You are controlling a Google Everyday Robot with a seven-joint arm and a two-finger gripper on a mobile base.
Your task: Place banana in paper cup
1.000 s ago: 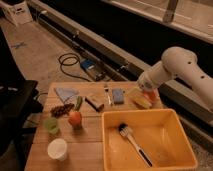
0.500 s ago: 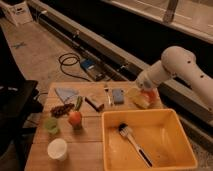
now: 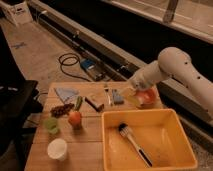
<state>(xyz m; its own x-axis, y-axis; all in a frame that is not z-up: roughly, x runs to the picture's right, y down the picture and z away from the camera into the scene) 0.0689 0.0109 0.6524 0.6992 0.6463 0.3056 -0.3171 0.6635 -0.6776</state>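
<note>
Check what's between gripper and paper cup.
Camera view: gripper, far right by the banana, to paper cup: bare wood, edged by the yellow bin corner and an orange fruit.

A matt, pale wooden plank worktop (image 3: 90,146) carries a glossy yellow plastic tub (image 3: 170,134), a matt white paper cup (image 3: 57,149) and a translucent green plastic cup (image 3: 51,125). At the far right edge, the smooth white-shelled arm's gripper (image 3: 133,94) sits just by the dull-skinned banana (image 3: 128,98).

Arm (image 3: 172,62) slopes downward, closed end effector (image 3: 134,91) held well above the table.
</note>
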